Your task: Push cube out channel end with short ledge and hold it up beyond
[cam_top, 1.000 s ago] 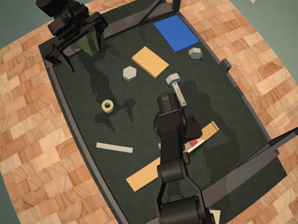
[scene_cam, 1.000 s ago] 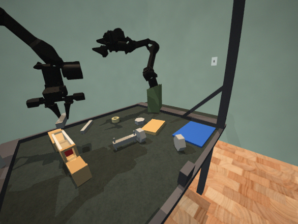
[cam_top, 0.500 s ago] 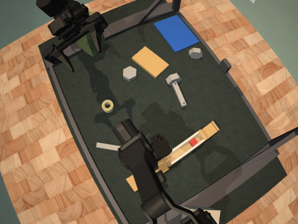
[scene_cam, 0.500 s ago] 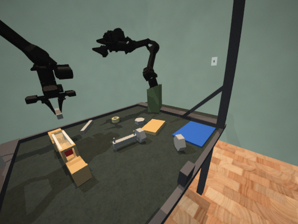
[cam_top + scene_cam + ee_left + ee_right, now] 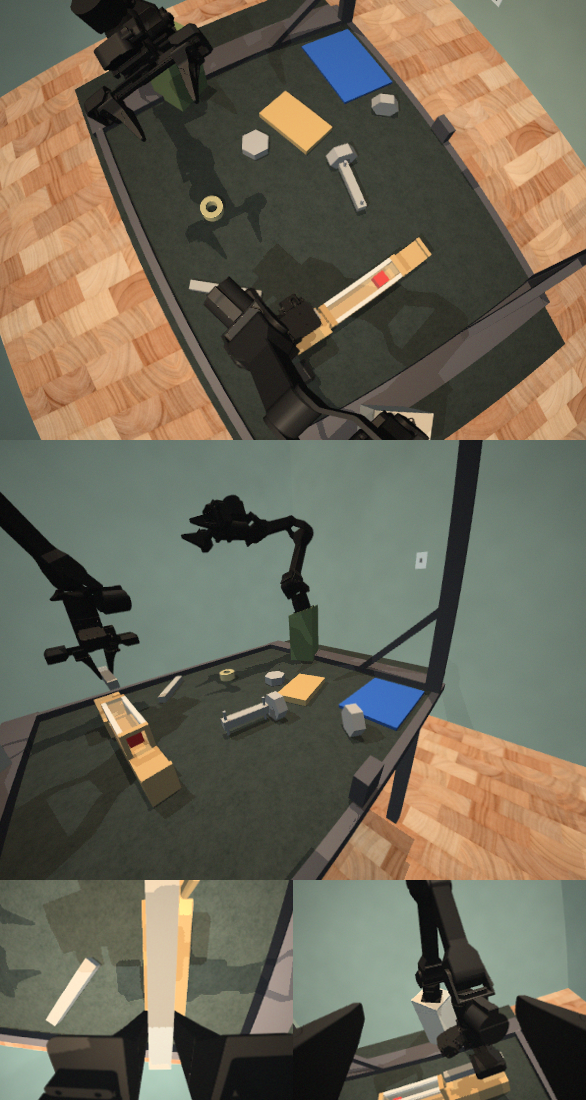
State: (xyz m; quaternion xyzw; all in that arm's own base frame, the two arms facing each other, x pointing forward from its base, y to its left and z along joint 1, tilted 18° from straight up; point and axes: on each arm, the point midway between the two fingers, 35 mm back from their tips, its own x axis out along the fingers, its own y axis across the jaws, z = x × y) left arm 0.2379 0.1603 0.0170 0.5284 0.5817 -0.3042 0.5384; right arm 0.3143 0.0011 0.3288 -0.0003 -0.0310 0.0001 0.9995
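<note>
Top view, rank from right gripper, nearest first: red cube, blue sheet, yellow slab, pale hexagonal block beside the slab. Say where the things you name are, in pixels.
1. pale hexagonal block [image 5: 255, 142] [image 5: 274, 677]: slab's near side
2. yellow slab [image 5: 295, 121] [image 5: 301, 687]: past it
3. blue sheet [image 5: 347, 66] [image 5: 384, 701]: far corner
4. red cube [image 5: 380, 279] [image 5: 135, 740] [image 5: 397, 1098]: in the channel

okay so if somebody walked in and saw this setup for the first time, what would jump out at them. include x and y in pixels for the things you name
Probably the bright blue sheet [image 5: 347, 66] [image 5: 384, 702], lying flat near a corner of the table. Next might be the red cube [image 5: 380, 279] [image 5: 135, 740], vivid inside the pale wooden channel [image 5: 326, 318] [image 5: 156, 766]. Above the channel's far end in the exterior view, the left gripper [image 5: 106, 671] [image 5: 158, 1015] holds a long pale bar [image 5: 109, 678] [image 5: 163, 968].
</note>
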